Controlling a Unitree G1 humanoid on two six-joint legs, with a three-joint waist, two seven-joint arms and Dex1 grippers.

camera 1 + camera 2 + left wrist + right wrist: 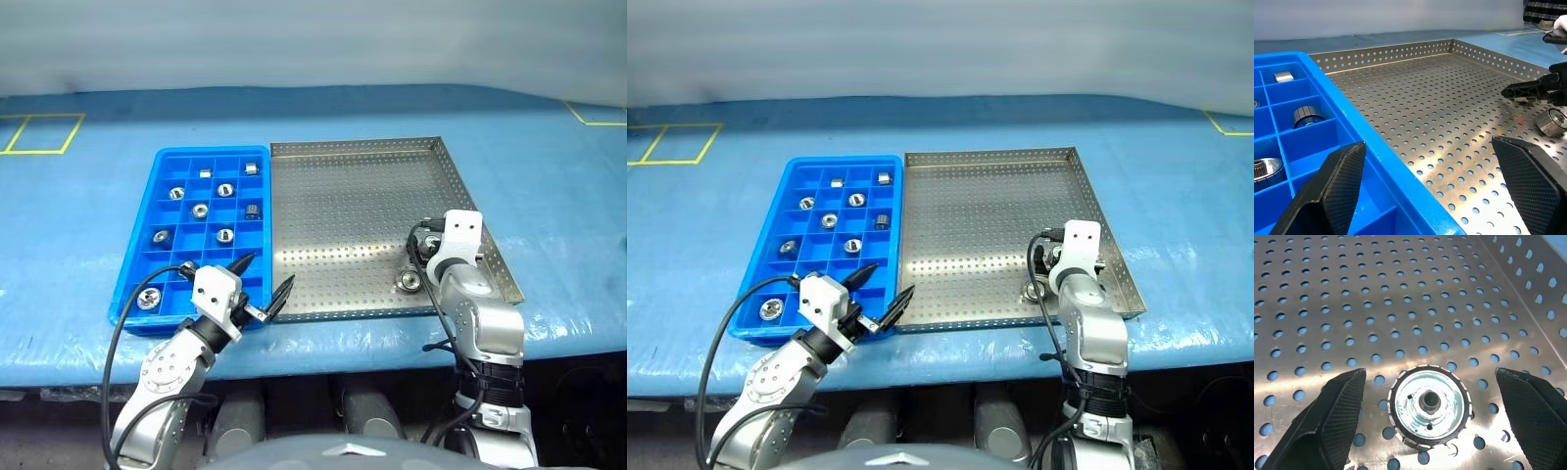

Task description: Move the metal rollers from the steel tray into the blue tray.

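From the left eye view, the job looks nearly finished. The bright blue plastic tray with its grid of square compartments (192, 230) already holds about nine small shiny silver metal rollers, one to a compartment, among them one in the near left corner (148, 300). On the large shallow steel tray with the perforated floor (362, 211), which lies touching the blue one on its right, I can find just two rollers left (409, 282), close to the near rim on the right. The right end effector (419, 257) hangs just over one of them. The left end effector (263, 283) hovers with its fingers spread over the near edge where the two trays meet, carrying nothing. Both trays rest on a desk covered by a light-blue sheet (88, 206) marked with yellow tape squares at the far corners; behind it is a plain pale wall.

The left wrist view looks across the steel floor: bare perforated metal, a roller (1552, 121) at the far side beside the other arm's black fingertip, and rollers sitting in the blue compartments.

The right wrist view shows one remaining roller (1429, 406) lying flat, hub upward, between two wide-apart fingers (1334, 423) that do not touch it. I judge that two grasps and two carries remain.
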